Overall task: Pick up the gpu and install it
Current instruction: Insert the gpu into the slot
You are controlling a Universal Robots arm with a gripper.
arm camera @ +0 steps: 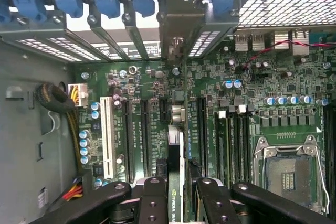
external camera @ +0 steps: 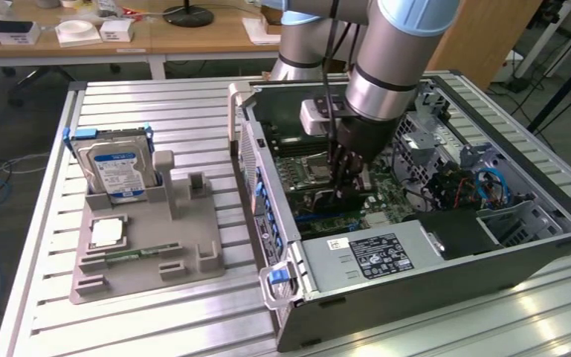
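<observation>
With pickup done, the fingers (arm camera: 153, 203) are opening around the gpu (arm camera: 177, 211), which stands edge-on over the motherboard's (arm camera: 262, 77) expansion slots (arm camera: 129, 135) inside the computer case (external camera: 444, 275), apparently being released.

Your gpu (arm camera: 176, 214) sits edge-on to the wrist cam, so all you get is a thin dark card with a green strip reading NVIDIA. It's between the opening end effector (arm camera: 176, 184) fingers and stands on its long edge. It's low over the motherboard (arm camera: 147, 124), running in line with the long expansion slots (arm camera: 143, 129). You can't tell whether it's touching a slot.
</observation>
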